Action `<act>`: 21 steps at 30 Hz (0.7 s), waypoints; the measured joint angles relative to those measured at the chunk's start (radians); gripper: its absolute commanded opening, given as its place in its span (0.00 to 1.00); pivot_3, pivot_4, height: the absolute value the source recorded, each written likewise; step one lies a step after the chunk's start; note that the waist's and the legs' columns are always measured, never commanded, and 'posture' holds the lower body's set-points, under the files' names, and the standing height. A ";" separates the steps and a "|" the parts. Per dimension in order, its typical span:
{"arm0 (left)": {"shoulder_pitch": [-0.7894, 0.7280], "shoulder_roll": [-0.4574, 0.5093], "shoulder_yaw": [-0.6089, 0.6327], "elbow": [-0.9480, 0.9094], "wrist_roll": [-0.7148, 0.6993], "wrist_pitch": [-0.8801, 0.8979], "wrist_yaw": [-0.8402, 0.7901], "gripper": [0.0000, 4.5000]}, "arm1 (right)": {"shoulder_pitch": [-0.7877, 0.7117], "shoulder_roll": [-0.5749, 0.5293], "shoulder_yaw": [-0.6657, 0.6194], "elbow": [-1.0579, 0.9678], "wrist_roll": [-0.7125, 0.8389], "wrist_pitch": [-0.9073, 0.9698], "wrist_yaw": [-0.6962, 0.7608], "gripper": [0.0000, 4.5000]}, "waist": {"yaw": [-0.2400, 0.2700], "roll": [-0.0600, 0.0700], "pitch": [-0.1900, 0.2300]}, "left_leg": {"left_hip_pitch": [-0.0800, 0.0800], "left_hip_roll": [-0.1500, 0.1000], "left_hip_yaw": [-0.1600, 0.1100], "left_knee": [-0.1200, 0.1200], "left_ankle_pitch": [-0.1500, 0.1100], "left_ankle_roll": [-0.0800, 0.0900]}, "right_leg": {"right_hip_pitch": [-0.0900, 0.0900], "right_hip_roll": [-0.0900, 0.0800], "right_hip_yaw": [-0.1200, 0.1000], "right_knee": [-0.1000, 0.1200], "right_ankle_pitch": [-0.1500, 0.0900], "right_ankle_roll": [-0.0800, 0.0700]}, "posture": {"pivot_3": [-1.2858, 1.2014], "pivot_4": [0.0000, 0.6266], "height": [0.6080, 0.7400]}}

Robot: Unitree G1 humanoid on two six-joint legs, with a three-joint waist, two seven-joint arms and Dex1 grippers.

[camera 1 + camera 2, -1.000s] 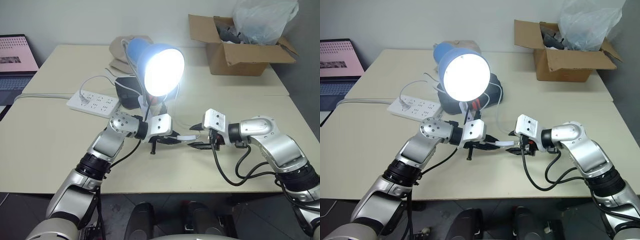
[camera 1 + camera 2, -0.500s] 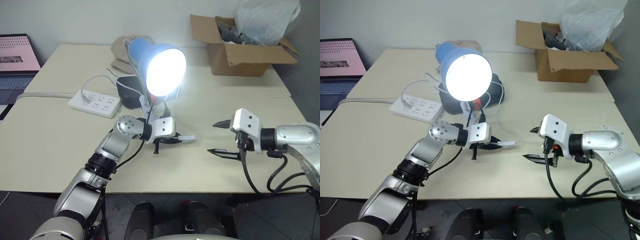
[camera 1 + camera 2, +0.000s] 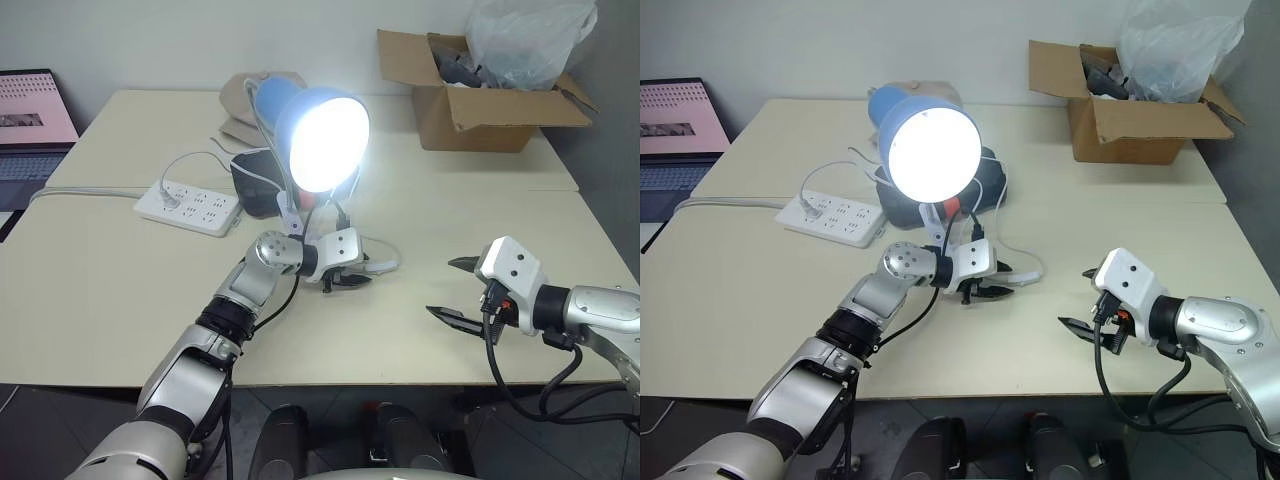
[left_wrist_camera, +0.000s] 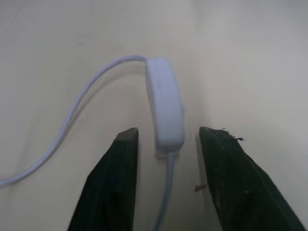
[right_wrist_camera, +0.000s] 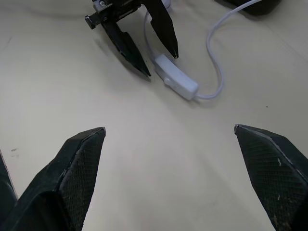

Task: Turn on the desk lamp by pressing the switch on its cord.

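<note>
Lamp [image 3: 320, 135] is glowing, so the job looks done: switch [image 4: 165, 108] lies on the desk [image 3: 100, 270] between the left end effector's [image 4: 166, 183] parted fingers, ungripped, while the right end effector [image 3: 452, 290] hangs wide open, empty, well apart

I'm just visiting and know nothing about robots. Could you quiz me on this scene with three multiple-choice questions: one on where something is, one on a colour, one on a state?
1. Where is the switch?
A. In the cardboard box
B. On the table between the left gripper's fingers
C. On the power strip

2. What colour is the desk lamp's shade?
A. Red
B. Green
C. Blue

3. Is the lamp lit?
A. Yes
B. No

Answers: 1 B, it lies between the parted black fingers; 2 C, the dome is blue; 3 A, the bulb glows brightly.
</note>
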 measured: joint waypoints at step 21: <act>0.517 0.427 0.472 -0.767 -0.391 0.447 -0.001 0.87 | -0.001 0.003 -0.003 0.320 -0.077 -0.425 0.071 1.00 | 0.003 0.000 0.000 | 0.002 0.001 0.000 0.000 0.000 0.000 | 0.001 -0.001 -0.001 0.000 0.000 0.000 | 0.52 0.24 1.00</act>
